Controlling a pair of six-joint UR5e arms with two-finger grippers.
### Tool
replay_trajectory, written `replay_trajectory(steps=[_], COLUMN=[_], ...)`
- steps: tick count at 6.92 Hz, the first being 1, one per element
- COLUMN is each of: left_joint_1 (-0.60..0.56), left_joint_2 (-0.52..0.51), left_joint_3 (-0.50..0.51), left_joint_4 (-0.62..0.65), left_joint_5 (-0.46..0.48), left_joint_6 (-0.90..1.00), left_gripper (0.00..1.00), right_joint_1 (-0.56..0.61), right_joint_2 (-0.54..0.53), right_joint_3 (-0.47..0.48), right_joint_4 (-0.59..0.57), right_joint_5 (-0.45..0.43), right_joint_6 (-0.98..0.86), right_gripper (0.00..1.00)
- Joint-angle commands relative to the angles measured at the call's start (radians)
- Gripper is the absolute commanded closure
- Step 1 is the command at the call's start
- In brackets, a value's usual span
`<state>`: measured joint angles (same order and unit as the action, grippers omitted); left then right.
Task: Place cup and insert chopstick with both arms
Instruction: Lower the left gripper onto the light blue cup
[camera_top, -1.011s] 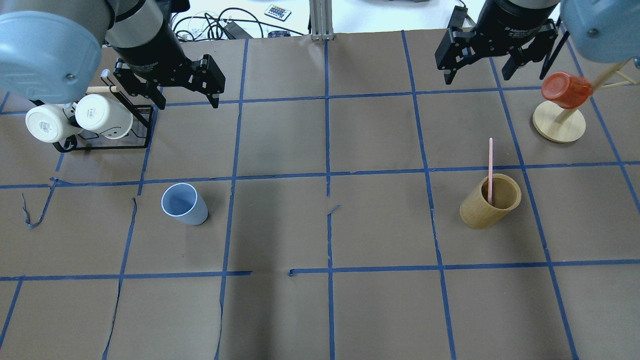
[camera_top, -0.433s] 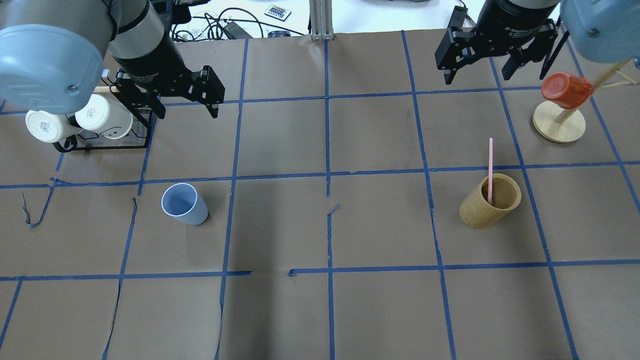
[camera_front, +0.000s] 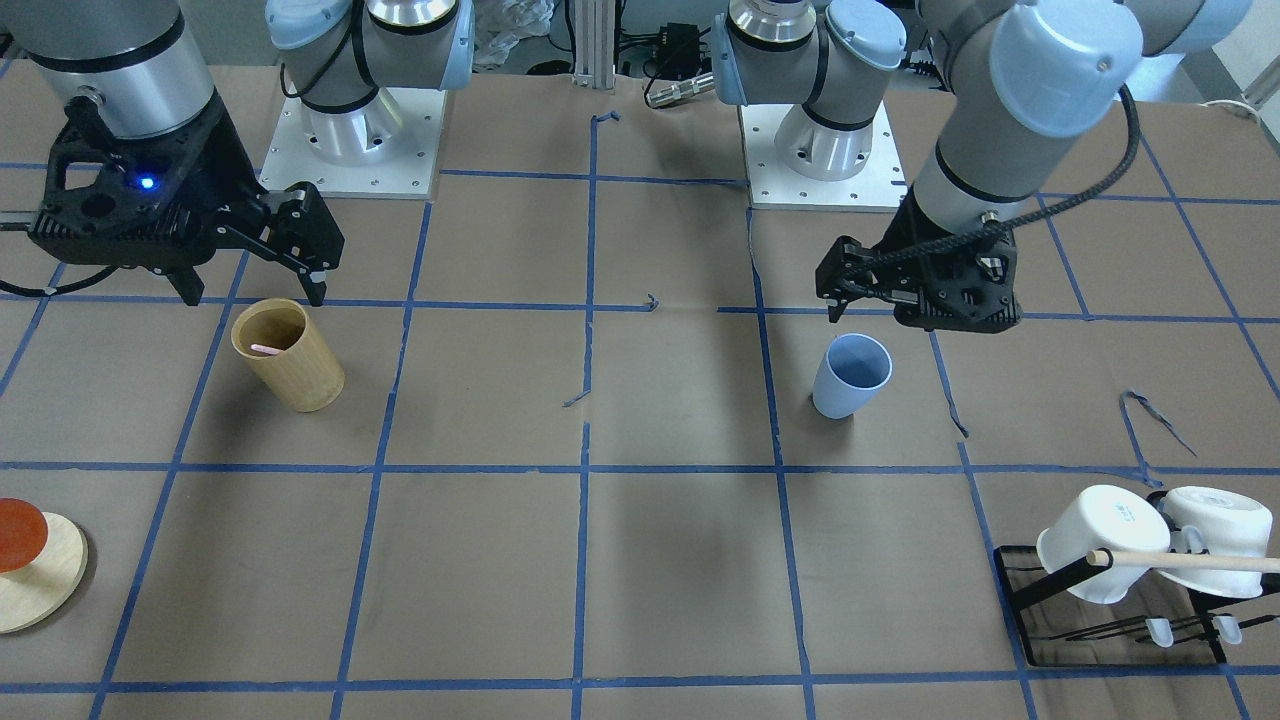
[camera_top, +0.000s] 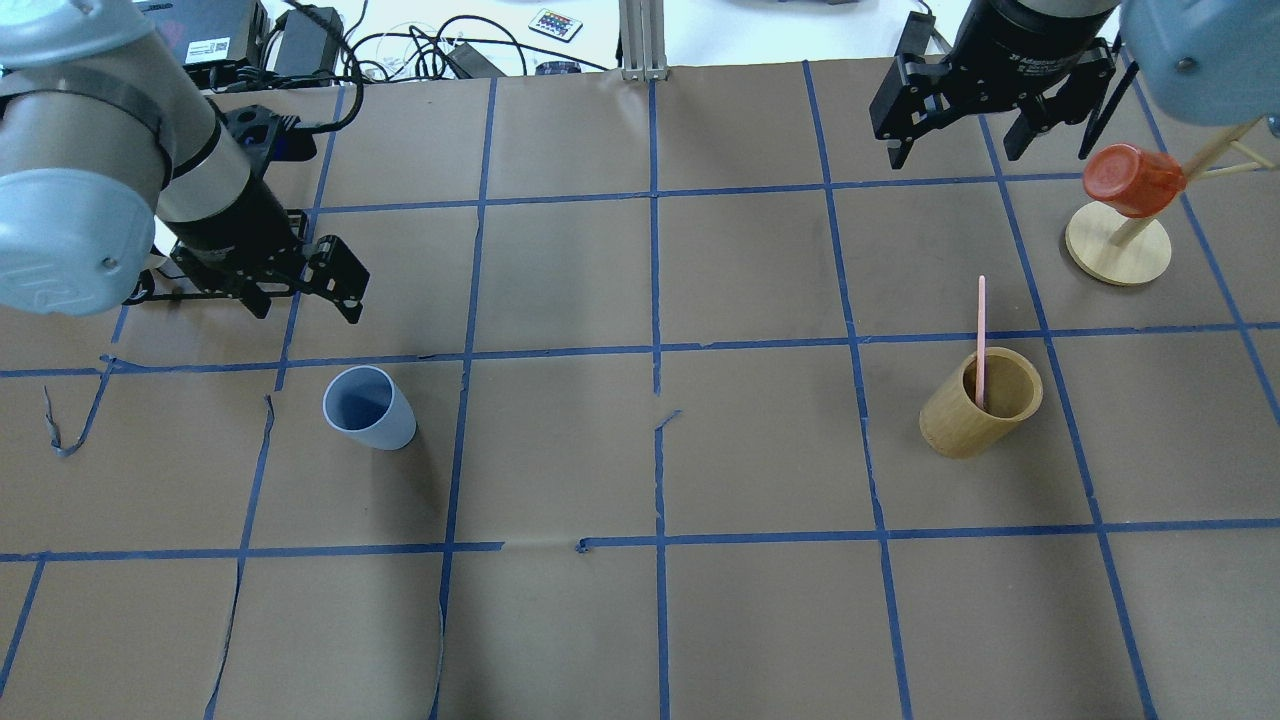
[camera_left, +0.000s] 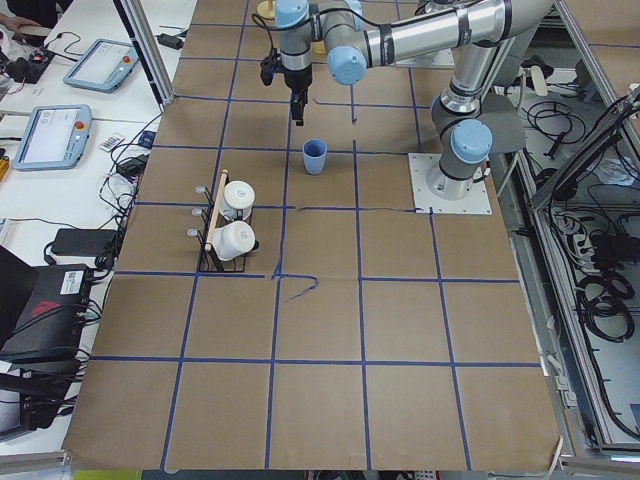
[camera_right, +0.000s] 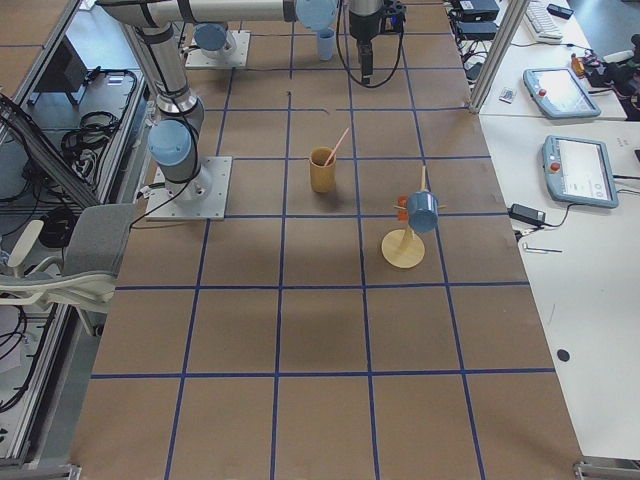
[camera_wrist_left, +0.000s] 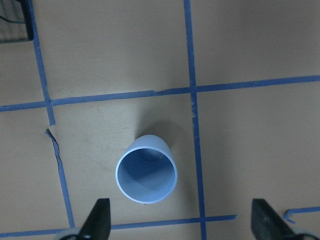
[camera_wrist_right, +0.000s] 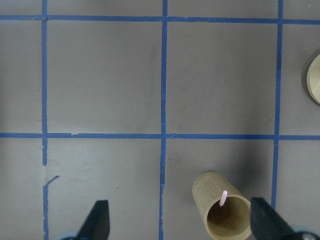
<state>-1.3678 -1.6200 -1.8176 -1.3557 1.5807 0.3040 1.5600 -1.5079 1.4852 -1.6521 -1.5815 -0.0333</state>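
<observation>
**Cup standing, chopstick in its holder, both my claws empty**

The blue cup (camera_top: 368, 408) stands upright on the left half of the table (camera_top: 640, 620), mouth up and long axis vertical, inside one blue-taped square. The pink chopstick (camera_top: 981, 340) is on the right half. Its lower end sits in the bamboo holder (camera_top: 980, 403) and its shaft leans on the rim, with the top tipped away from my base. The holder itself stands upright.

My left gripper (camera_top: 308, 312) hangs above the cup and points straight down. Its fingers are spread wide with nothing between them. From that wrist I look right into the cup's mouth, which lies a little off centre between the fingertips.

My right gripper (camera_top: 952, 150) hangs high over the holder's part of the table, also pointing down. It is spread just as wide and carries nothing. Its wrist camera sees the holder low in the frame, between the fingers.

A black rack (camera_front: 1110, 640) with two white mugs (camera_front: 1100, 545) stands at the far left. A wooden stand (camera_top: 1117, 250) bearing a red cup (camera_top: 1133, 180) stands at the far right.
</observation>
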Motion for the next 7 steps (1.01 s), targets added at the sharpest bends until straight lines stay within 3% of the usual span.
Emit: replay_trajectory(steps=[1, 3, 5, 6, 7], left_joint_1=[0.069, 0.069, 0.07, 0.07, 0.07], left_joint_2=[-0.009, -0.014, -0.038, -0.055, -0.078], left_joint_3=[-0.142, -0.204, -0.23, -0.238, -0.247], left_joint_4=[0.095, 0.173, 0.197, 0.219, 0.269], left_joint_5=[-0.002, -0.001, -0.001, -0.007, -0.01], left_joint_6=[0.052, 0.055, 0.056, 0.055, 0.055], left_gripper=[0.0, 0.0, 0.12, 0.13, 0.23], right_joint_1=[0.0, 0.0, 0.0, 0.0, 0.0], right_joint_2=[0.002, 0.003, 0.002, 0.002, 0.0], right_joint_3=[0.0, 0.0, 0.001, 0.0, 0.001], right_joint_4=[0.0, 0.0, 0.0, 0.0, 0.0], right_joint_5=[0.002, 0.0, 0.0, 0.0, 0.0], right_joint_6=[-0.002, 0.0, 0.0, -0.002, -0.002], right_gripper=[0.0, 0.0, 0.0, 0.0, 0.0])
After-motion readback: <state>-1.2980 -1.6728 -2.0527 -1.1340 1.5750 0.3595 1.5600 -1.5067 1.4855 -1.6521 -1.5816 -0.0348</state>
